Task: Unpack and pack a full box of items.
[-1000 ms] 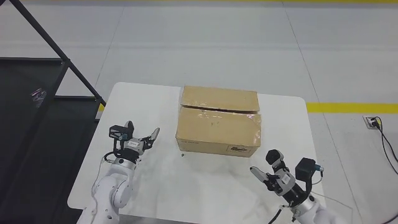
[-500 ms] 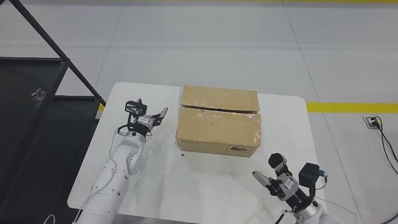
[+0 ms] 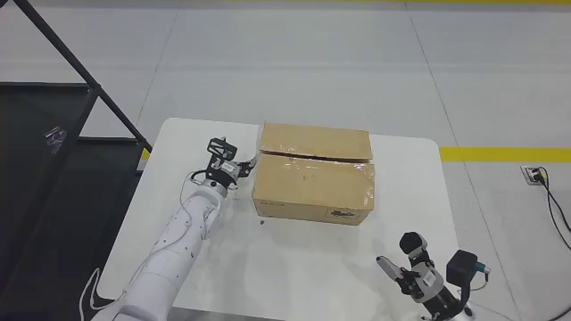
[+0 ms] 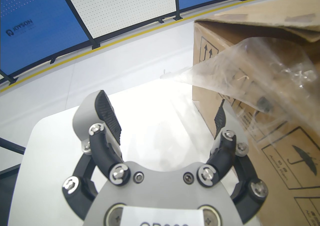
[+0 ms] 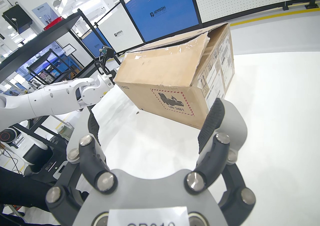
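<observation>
A brown cardboard box [image 3: 312,174] stands mid-table with its top flaps down and a ragged seam between them. My left gripper [image 3: 232,168] is open at the box's left end, close to its side wall. In the left wrist view the left gripper [image 4: 162,109] frames bare table, with the box [image 4: 280,142] just beside one fingertip [image 4: 221,114] and a loose sheet of clear plastic [image 4: 262,79] hanging off the box corner. My right gripper [image 3: 403,266] is open near the table's front right, apart from the box; the right wrist view shows the right gripper [image 5: 155,117] facing the box [image 5: 170,74].
The white table [image 3: 294,263] has bare room in front of the box. A tiny dark speck [image 3: 261,222] lies by the box's front left corner. A black metal rack [image 3: 53,143] stands off the table's left side.
The left arm has stretched forward and right, bringing its open gripper from the table's left front up to the box's left end. The right arm has drawn back toward the front edge.
</observation>
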